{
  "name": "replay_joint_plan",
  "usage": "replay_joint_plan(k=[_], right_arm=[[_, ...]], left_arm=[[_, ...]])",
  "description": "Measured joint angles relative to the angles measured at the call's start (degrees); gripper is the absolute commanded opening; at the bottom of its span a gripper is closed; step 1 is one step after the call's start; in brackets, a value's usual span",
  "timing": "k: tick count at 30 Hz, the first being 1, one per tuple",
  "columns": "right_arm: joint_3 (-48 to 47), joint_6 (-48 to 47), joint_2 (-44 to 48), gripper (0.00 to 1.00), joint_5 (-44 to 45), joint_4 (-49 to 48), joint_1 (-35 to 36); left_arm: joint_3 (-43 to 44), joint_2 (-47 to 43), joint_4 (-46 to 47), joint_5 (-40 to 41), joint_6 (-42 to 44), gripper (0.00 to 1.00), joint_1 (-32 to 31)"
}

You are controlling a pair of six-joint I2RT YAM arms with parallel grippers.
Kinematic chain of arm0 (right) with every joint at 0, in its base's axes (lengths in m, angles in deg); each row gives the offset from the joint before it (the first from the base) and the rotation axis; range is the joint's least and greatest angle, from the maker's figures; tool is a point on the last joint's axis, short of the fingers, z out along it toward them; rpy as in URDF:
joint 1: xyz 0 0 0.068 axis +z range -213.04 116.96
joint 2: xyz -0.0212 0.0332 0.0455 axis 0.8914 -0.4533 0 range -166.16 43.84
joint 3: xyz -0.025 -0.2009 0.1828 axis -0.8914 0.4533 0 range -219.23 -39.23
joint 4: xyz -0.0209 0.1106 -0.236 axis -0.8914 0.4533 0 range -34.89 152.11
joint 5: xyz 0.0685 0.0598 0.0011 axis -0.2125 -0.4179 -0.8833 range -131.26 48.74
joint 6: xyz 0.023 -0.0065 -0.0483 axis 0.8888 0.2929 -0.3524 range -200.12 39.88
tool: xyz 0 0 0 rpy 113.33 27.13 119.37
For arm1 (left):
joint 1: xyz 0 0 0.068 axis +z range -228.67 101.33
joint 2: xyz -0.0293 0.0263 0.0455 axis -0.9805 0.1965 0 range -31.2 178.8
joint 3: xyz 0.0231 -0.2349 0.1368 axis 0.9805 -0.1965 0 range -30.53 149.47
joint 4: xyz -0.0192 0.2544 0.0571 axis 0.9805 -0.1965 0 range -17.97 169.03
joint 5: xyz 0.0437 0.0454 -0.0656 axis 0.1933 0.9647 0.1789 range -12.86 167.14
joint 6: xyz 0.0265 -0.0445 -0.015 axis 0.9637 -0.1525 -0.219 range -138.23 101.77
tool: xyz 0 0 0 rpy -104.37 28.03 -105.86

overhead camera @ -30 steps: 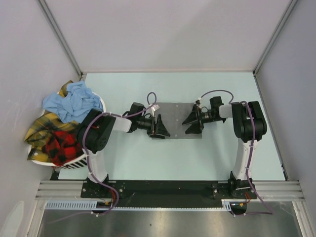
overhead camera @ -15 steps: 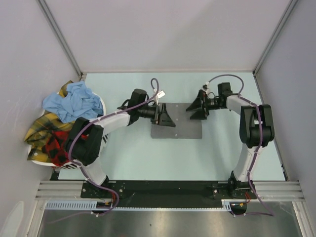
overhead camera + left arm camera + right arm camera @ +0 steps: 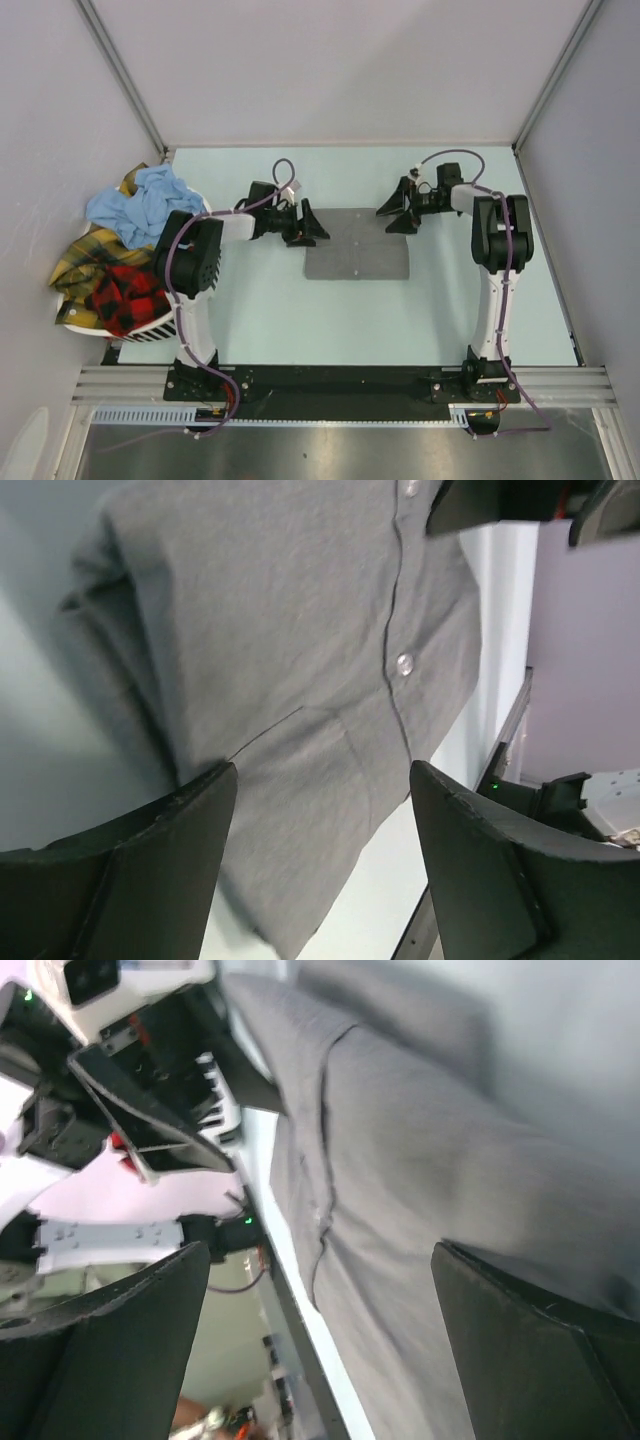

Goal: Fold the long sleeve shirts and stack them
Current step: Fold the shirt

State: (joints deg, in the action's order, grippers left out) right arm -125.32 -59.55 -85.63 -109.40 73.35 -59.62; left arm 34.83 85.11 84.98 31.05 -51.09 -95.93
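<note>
A folded mid-grey shirt (image 3: 357, 244) lies flat on the pale table as a neat rectangle. My left gripper (image 3: 310, 227) hovers at its far left corner, jaws open and empty. My right gripper (image 3: 393, 216) hovers at its far right corner, also open and empty. The left wrist view shows the grey shirt (image 3: 300, 630) with its button placket between my open fingers (image 3: 150, 850). The right wrist view shows the grey cloth (image 3: 420, 1210) below my open fingers (image 3: 120, 1330). A light blue shirt (image 3: 140, 205), a yellow plaid shirt (image 3: 80, 260) and a red-and-black plaid shirt (image 3: 125, 295) lie heaped in the basket at left.
The white slotted basket (image 3: 165, 322) stands at the table's left edge, next to the left arm's base. Grey walls close in the table on three sides. The arm bases sit on the black rail (image 3: 330, 380) at the near edge.
Both grippers have moved from over the folded grey shirt out to its far corners. The shirt now shows as a whole rectangle. Both stay open.
</note>
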Motion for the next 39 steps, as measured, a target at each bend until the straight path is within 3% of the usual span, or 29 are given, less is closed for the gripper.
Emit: replay_joint_plan(k=[5, 11, 13, 18, 24, 29, 36, 39], right_arm=[[-6.84, -5.51, 0.02, 0.89, 4.35, 9.51, -3.08], [-9.25, -2.93, 1.03, 0.72, 4.48, 8.28, -2.12], [-9.25, -1.29, 0.94, 0.65, 4.61, 6.25, -0.37], [-9.90, 1.11, -2.14, 0.59, 5.46, 1.18, 2.38], [-15.45, 1.86, -9.90, 0.54, 5.31, 2.12, 1.27], [-24.85, -1.27, -13.81, 0.54, 10.69, 4.57, 1.88], [-41.70, -10.05, -19.76, 0.55, 17.31, 11.69, 5.44], [-44.04, -14.71, -18.29, 0.54, 19.67, 14.03, 7.80]], left_arm=[[-0.13, -3.74, -8.00, -0.15, 5.57, 0.77, 0.57], [8.11, -4.44, -10.80, -1.38, 8.44, 0.74, -4.76], [13.07, -2.62, -9.33, -1.79, 7.91, 0.73, -6.25], [21.40, 5.49, -5.57, -0.11, 4.44, 0.73, -5.90], [21.31, 12.70, -6.34, 2.05, 2.12, 0.76, -1.62], [15.34, 9.07, -4.52, 3.21, 0.90, 0.79, 1.42], [4.11, -4.52, -7.17, 2.75, 3.69, 0.85, 4.28], [4.07, -13.53, -10.16, 4.46, 7.52, 0.99, 4.46]])
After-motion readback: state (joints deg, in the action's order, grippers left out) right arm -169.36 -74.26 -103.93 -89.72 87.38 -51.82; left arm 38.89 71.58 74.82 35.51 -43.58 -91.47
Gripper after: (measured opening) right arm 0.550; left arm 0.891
